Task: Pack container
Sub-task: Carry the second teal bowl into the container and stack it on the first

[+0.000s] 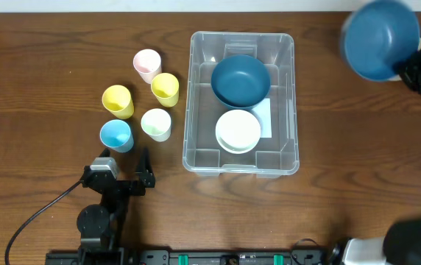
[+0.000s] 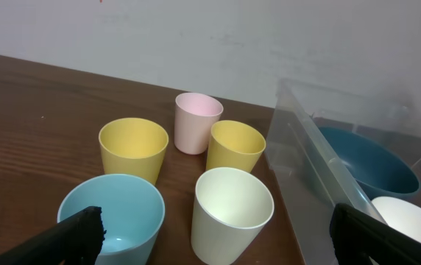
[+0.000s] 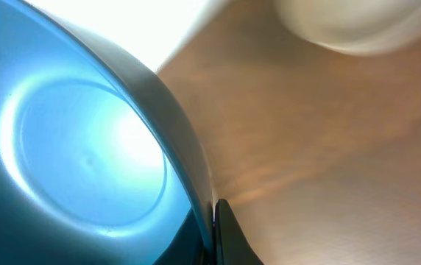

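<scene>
Overhead — five cups (image 1: pixel 156 124) beside container (image 1: pixel 190 103)

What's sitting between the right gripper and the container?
Nothing. The overhead view shows only bare table between the container and the right gripper, which holds a blue bowl raised.

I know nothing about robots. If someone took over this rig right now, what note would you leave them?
Left gripper: open, empty, beside the light blue cup.
Right gripper: shut on the rim of the raised blue bowl, held beyond the container's right side.
Container: holds a packed blue bowl and a white bowl, side by side.
Done: two bowls in.
Left, probably: set the raised blue bowl in, then the cups standing left of the container: light blue cup, pink cup, yellow cup, second yellow cup, cream cup.
</scene>
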Tool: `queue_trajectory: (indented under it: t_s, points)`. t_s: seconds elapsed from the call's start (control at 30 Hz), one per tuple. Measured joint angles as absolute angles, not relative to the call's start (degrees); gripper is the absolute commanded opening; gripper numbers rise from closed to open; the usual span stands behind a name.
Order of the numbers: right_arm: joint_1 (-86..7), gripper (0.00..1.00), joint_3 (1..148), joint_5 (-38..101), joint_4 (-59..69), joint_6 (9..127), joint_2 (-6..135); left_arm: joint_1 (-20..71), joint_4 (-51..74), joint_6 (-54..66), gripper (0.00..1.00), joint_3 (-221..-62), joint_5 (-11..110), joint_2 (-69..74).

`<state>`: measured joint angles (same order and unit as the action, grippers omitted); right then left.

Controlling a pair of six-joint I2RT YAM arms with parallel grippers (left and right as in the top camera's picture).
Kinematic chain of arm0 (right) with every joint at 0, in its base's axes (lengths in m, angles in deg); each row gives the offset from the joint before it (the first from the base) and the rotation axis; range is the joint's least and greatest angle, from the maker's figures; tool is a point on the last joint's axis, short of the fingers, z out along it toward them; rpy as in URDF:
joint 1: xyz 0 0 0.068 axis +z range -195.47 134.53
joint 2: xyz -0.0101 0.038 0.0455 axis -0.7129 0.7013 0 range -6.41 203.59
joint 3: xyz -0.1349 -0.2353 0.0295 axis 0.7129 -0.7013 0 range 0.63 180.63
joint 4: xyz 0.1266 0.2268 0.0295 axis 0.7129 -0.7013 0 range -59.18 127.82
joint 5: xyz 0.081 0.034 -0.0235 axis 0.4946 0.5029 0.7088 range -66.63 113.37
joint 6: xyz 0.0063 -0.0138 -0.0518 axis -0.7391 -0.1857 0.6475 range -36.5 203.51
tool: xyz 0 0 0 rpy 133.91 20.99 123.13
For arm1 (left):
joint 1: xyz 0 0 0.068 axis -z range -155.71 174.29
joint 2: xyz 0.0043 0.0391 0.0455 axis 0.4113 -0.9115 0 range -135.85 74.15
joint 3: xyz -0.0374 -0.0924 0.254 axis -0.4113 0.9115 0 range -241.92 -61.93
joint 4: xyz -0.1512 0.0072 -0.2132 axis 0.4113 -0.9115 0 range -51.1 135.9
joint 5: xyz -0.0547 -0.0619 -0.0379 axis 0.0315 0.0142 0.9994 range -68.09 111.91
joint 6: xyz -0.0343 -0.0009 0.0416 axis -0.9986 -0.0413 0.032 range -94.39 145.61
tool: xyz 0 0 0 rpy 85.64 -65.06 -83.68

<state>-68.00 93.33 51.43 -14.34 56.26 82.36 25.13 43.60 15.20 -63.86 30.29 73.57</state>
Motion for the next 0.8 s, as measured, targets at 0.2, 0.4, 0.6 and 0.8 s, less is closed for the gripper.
queue_trajectory:
  t_s: [0.2,0.4,0.6,0.8]
  points:
    - [-50.14,0.01,94.14,48.04,-13.57,56.89,74.06,25.13,43.60,15.20,0.98,-63.86,30.31,73.57]
    - [-35.39,0.01,94.10,37.15,-11.04,54.14,80.92,25.13,43.60,15.20,0.98,-63.86,30.29,73.57]
    - [-31.74,0.01,93.99,33.26,-8.22,50.93,90.56,25.13,43.62,15.20,0.98,-63.86,30.29,73.57]
    - [-31.41,0.01,93.88,32.26,-7.98,49.35,98.45,25.13,43.60,15.20,0.98,-63.86,30.29,73.57]
